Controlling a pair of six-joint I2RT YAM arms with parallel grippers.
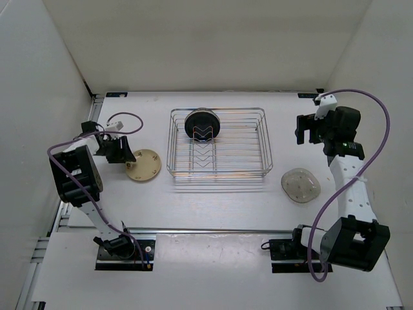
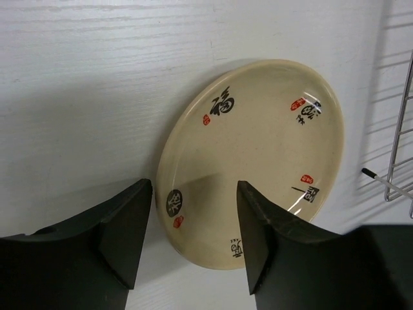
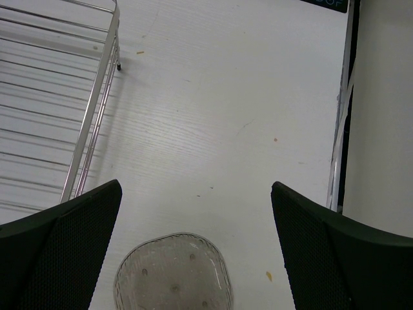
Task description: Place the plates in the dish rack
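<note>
The silver wire dish rack (image 1: 248, 145) stands mid-table. A glossy black plate (image 1: 202, 124) stands on edge in its far dividers. A tan plate with dark and red marks (image 1: 143, 165) lies flat left of the rack; it also shows in the left wrist view (image 2: 258, 148). My left gripper (image 1: 128, 155) (image 2: 193, 194) is open and straddles the plate's near rim, one finger over the plate and one over the table. A pale grey plate (image 1: 301, 186) (image 3: 173, 276) lies right of the rack. My right gripper (image 1: 304, 131) (image 3: 195, 194) is open and empty, held above the table beyond it.
White walls close in the table on the left, back and right. The rack's right edge (image 3: 90, 116) is close to my right gripper, and a rack corner (image 2: 400, 161) lies just right of the tan plate. Only one pale grey plate shows.
</note>
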